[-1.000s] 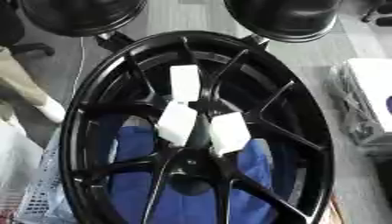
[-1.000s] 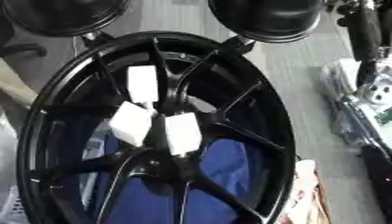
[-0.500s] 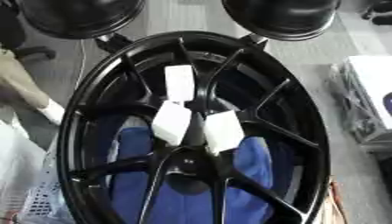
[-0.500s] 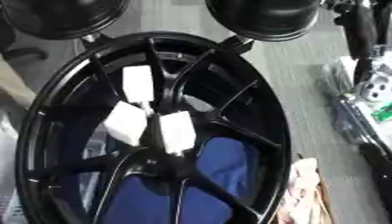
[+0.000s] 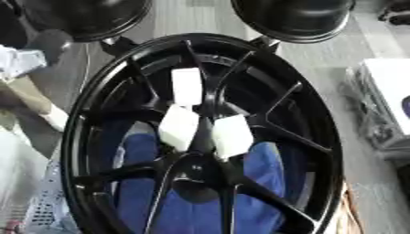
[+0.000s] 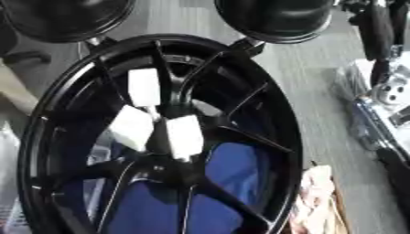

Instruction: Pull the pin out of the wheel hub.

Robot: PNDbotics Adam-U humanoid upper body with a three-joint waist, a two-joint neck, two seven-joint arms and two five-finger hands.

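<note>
1. Three white blocks sat on the black wheel (image 5: pixel 320 137). Anything dark would be lost against the spokes, so I could not tell whether either hand was there, which hand it might be, or whether any fingers had closed on anything.
2. The left block (image 5: pixel 178 127) had hardly moved in the last second. The upper block (image 5: pixel 186 86), just above it, had also hardly moved.
3. The right block (image 5: pixel 232 136) had crept slightly left, keeping about the same gap to the left block above the hub centre (image 5: pixel 196 183).
4. I could not see the pin. I judged that it was still seated between the blocks and not yet drawn.
5. Blue cloth (image 5: pixel 264 201) lay behind the lower spokes, and a white case (image 5: pixel 392 100) stood well apart on the right.
</note>
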